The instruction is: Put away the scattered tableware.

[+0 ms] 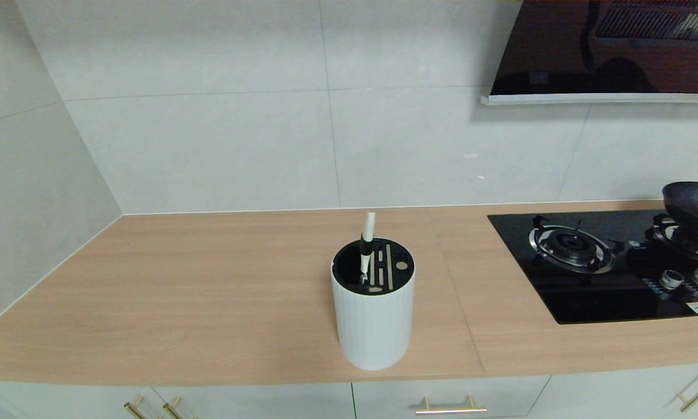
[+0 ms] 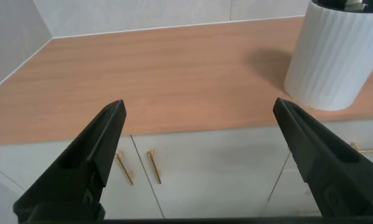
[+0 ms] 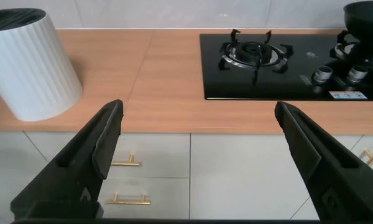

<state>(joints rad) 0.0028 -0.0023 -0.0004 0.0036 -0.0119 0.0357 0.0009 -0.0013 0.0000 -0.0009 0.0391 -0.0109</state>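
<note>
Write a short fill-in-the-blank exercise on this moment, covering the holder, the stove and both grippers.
1. Seen from the robot, the white ribbed holder stands on the countertop to the ____ of the gas stove.
2. The number of utensils standing in the holder is ____.
3. The black pan sits on the stove's ____ burner.
4. The left gripper and the right gripper are both ____.

Missing words: left; one; right; open.
</note>
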